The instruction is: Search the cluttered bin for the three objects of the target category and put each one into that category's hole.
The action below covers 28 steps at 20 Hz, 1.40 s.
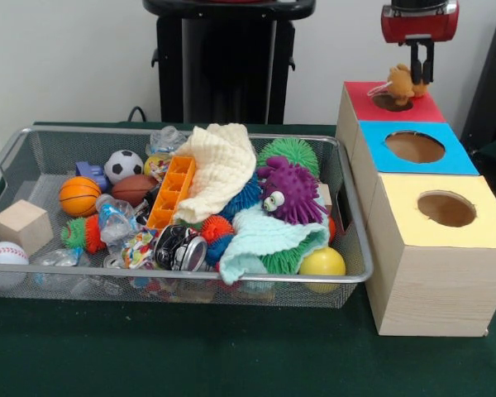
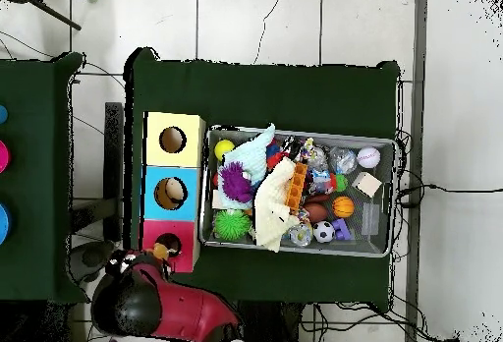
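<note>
Bin (image 1: pixel 357 248), near-left: approx. 6 balls incl. yellow ball (image 1: pixel 322 262), approx. 6 spiky toys incl. purple one (image 1: pixel 291 188), 2 cloths, 1 wood block (image 1: pixel 21 226), misc. clutter. Boxes, right, near to far: yellow hole (image 1: pixel 446 208), blue hole (image 1: pixel 414 147), red hole (image 1: pixel 392 101); 3 total. Far: gripper (image 1: pixel 421 78) closed on small brown plush (image 1: pixel 403 83), hanging just above red hole. Judged: this drop pending; blue hole seems to hold 1 item; remaining count unclear.

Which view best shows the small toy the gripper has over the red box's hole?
The front view: the tan plush toy hangs at the gripper just above the red box hole. Overhead, the toy is only a small tan speck beside the arm.
</note>
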Tool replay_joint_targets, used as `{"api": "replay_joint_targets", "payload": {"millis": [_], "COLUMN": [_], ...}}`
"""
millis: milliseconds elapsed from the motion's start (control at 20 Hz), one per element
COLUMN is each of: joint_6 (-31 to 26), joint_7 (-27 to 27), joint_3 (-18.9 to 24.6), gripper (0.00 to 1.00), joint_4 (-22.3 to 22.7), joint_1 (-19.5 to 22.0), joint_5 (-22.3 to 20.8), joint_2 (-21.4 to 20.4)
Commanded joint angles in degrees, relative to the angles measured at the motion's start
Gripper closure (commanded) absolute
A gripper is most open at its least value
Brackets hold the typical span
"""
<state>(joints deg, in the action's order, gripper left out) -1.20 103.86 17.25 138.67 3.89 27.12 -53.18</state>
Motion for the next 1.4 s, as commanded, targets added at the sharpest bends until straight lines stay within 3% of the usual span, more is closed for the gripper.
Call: {"api": "replay_joint_targets", "payload": {"millis": [50,550,1000,1200,1250,1400], "joint_6": [10.28,12.10,15.76,13.75,13.87,13.30], "joint_7": [12.73,8.17,2.99,3.36,4.18,3.32], "joint_3": [2.30,-2.16,-9.20,-10.99,-11.48,-12.62], "gripper": [1.00,1.00,1.00,1.00,0.00,0.00], "joint_4": [-2.08,-4.54,-9.06,-10.07,-10.54,-11.20], "joint_1": [2.28,2.59,0.76,0.28,0.08,-0.82], "joint_5": [-5.18,-9.14,-14.91,-16.63,-18.07,-18.46], "joint_2": [8.85,11.42,17.82,18.04,18.06,18.01]}}
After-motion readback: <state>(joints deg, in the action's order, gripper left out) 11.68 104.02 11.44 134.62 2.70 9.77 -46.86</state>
